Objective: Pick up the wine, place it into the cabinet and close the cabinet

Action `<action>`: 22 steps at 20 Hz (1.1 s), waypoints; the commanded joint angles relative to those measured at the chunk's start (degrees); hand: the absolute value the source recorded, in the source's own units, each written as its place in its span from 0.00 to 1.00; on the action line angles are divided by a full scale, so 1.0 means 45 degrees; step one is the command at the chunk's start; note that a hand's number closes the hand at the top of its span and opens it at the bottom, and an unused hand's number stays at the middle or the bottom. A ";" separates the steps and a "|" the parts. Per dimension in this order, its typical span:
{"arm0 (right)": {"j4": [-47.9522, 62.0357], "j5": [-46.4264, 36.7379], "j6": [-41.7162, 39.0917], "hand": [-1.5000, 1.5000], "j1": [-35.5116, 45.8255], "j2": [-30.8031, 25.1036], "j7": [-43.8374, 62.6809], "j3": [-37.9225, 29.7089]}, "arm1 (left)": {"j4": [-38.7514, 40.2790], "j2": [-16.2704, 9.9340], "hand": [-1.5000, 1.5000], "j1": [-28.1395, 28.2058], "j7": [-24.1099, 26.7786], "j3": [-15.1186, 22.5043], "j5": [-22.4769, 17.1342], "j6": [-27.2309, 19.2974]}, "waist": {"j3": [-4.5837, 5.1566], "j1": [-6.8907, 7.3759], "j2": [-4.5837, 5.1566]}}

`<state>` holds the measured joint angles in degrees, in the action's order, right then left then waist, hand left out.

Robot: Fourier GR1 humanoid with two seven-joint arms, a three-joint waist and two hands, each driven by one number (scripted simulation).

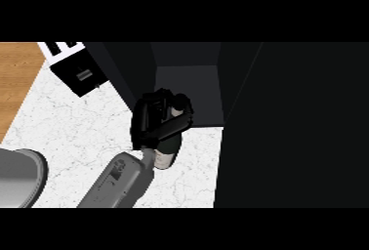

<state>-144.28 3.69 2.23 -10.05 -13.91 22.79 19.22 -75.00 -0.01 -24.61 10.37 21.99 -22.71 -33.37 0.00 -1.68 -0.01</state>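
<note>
The hand (160, 119) in view is curled round the wine (166, 154), its black fingers and thumb wrapped about the upper part of the bottle so that most of it is hidden. From the picture alone I cannot tell for sure which arm this is; since the forearm comes in left of centre and no other hand shows, I take it for the left, and the right hand is out of view. Below the hand, the bottle's dark body and pale lower end stick out toward the grey forearm (119, 183), but the bottle looks upright, and seems to be on or just above the white marbled bench (65, 127), though contact is hard to judge. The bottle sits right at the mouth of the cabinet (189, 93), whose dark open compartment lies just beyond the hand. A tall black panel (296, 122), probably the open door, stands to the cabinet's right. By my reading, the pick-up is done and the step in hand is the carry into the cabinet. The next move calls for pushing the bottle further into the opening, setting it down on the cabinet floor, then releasing it and drawing back before the door is swung shut. Left of the cabinet lies a small black box (79, 73), and further out a grey rounded object (20, 178) at the bench's edge.
</note>
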 commanded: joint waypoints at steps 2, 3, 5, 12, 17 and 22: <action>-0.2733 0.1220 -0.0045 0.00 -0.0669 -0.0093 0.1157 -0.0069 | 0.2313 0.0002 1.00 -0.0540 0.1451 0.0077 -0.0536 0.0141 | 0.0011 -0.0079 0.0034; -0.2419 0.1213 -0.0009 0.00 -0.0312 0.0021 0.1148 -0.0153 | 0.2374 0.0002 1.00 -0.0503 0.1796 0.0739 -0.1336 -0.0392 | 0.0014 -0.0062 0.0041; -0.2678 0.1516 -0.0234 0.00 -0.0659 -0.0114 0.1084 -0.0335 | 0.3011 0.0002 1.00 -0.0782 0.2044 0.0467 -0.1624 -0.0523 | 0.0010 -0.0109 0.0038; -0.2028 0.1391 -0.0527 0.00 -0.0943 0.0096 0.0472 -0.0330 | 0.4908 0.0002 1.00 -0.1522 0.3842 0.0739 -0.3441 0.0274 | 0.0005 -0.0035 0.0039; -0.2214 0.0064 -0.0060 0.00 -0.0660 0.0577 0.1022 0.0978 | 0.5513 0.0002 1.00 -0.1736 0.4426 0.0832 -0.4939 0.0759 | 0.0021 -0.0095 0.0022; -0.2123 0.1570 -0.0807 0.00 -0.1372 0.0083 0.0219 -0.0788 | 0.7657 0.0002 1.00 -0.3303 0.4487 0.0129 -0.5262 0.1107 | -0.0002 -0.0141 0.0049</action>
<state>-143.91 4.52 -0.34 -11.02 -12.35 22.03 18.39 -45.37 0.00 -36.94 28.90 23.07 -44.21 -29.39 0.04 -2.30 0.24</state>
